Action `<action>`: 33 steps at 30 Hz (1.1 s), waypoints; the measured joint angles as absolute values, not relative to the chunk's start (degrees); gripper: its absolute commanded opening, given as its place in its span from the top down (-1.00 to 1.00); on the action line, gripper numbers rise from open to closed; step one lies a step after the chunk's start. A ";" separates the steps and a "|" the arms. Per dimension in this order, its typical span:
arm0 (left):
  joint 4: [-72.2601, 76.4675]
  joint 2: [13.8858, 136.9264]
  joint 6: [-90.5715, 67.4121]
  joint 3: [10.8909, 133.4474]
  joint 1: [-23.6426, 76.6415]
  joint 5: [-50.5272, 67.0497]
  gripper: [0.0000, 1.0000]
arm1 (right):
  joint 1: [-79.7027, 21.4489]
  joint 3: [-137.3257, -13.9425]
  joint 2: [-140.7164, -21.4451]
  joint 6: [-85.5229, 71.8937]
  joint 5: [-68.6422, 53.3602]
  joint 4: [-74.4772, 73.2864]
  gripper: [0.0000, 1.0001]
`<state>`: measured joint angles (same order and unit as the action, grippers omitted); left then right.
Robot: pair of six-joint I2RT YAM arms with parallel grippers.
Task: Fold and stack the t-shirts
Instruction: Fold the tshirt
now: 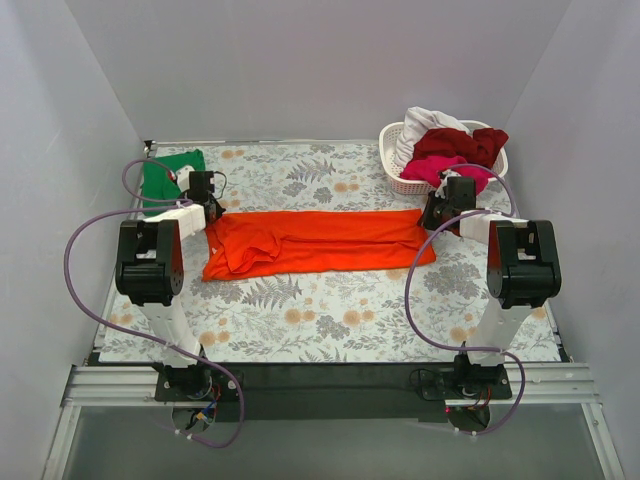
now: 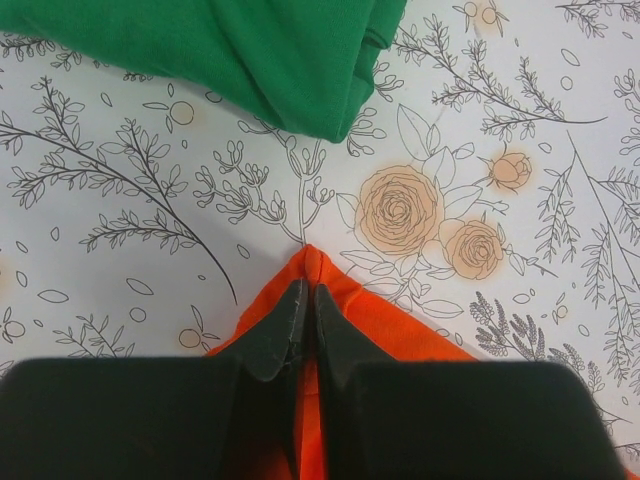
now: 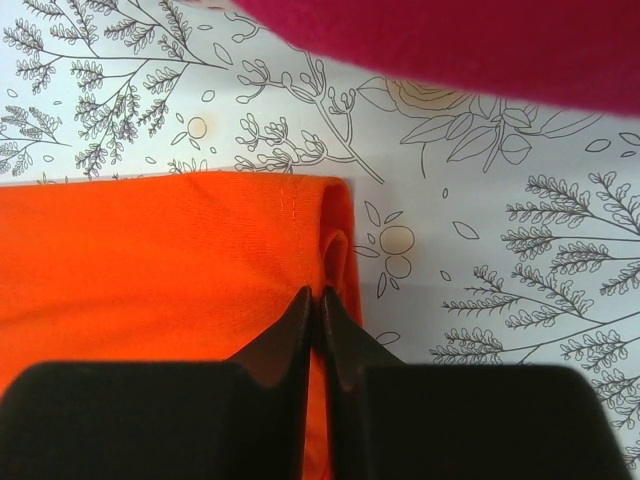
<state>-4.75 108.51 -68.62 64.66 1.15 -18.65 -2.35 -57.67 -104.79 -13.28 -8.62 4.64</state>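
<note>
An orange-red t-shirt (image 1: 315,243) lies folded lengthwise in a long strip across the middle of the table. My left gripper (image 1: 211,214) is shut on its far left corner (image 2: 330,300). My right gripper (image 1: 434,214) is shut on its far right corner (image 3: 200,260). A folded green t-shirt (image 1: 165,176) lies at the far left; it also fills the top of the left wrist view (image 2: 250,50). Dark red (image 1: 455,145), magenta pink (image 1: 440,170) and white (image 1: 425,125) shirts are heaped in the basket. The magenta cloth (image 3: 450,40) shows at the top of the right wrist view.
A white plastic lattice basket (image 1: 400,180) stands at the far right corner. The table has a floral-print cover (image 1: 330,310). Grey walls close in the back and both sides. Purple cables loop from both arms.
</note>
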 measured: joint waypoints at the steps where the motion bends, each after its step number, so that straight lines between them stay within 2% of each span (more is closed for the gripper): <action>1: -4.75 108.51 -68.64 64.66 1.15 -18.65 0.98 | -2.39 -57.67 -104.79 -13.26 -8.29 4.64 0.97; 31: -5.54 107.50 -68.82 63.99 -0.73 -18.59 1.00 | -3.14 -57.67 -104.44 -13.34 -0.56 4.32 0.97; 33: -5.58 107.13 -68.84 63.77 -0.82 -18.48 0.95 | -3.14 -57.69 -104.42 -13.32 -0.47 4.29 0.97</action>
